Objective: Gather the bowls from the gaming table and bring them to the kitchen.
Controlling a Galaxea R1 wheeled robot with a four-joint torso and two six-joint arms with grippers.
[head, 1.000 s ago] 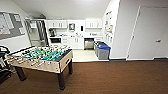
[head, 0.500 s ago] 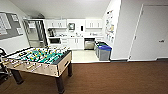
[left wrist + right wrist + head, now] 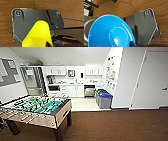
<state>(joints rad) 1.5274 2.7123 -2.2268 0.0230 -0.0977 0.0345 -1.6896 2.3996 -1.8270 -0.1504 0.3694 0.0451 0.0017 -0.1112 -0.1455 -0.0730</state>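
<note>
The yellow bowl [image 3: 37, 36] shows large and close in the left wrist view, hanging over the robot's dark plate and the brown floor, with my left gripper [image 3: 48, 44] shut on its rim. The blue bowl [image 3: 110, 32] sits the same way in the right wrist view, its hollow facing the camera, and my right gripper [image 3: 132, 44] is shut on its edge. In the head view the gaming table [image 3: 60, 114], with a green field and rods, stands at the near left. The kitchen [image 3: 72, 84], with white cabinets and worktop, lies straight ahead.
Grey bins with blue lids [image 3: 105, 99] stand at the right side of the kitchen opening. A steel fridge [image 3: 32, 80] is at the kitchen's left. A white door [image 3: 152, 82] is on the right wall. Brown carpet [image 3: 112, 127] runs from me to the pale kitchen floor.
The whole head view has shifted slightly, so the camera moved. The football table sits a little more to the left.
</note>
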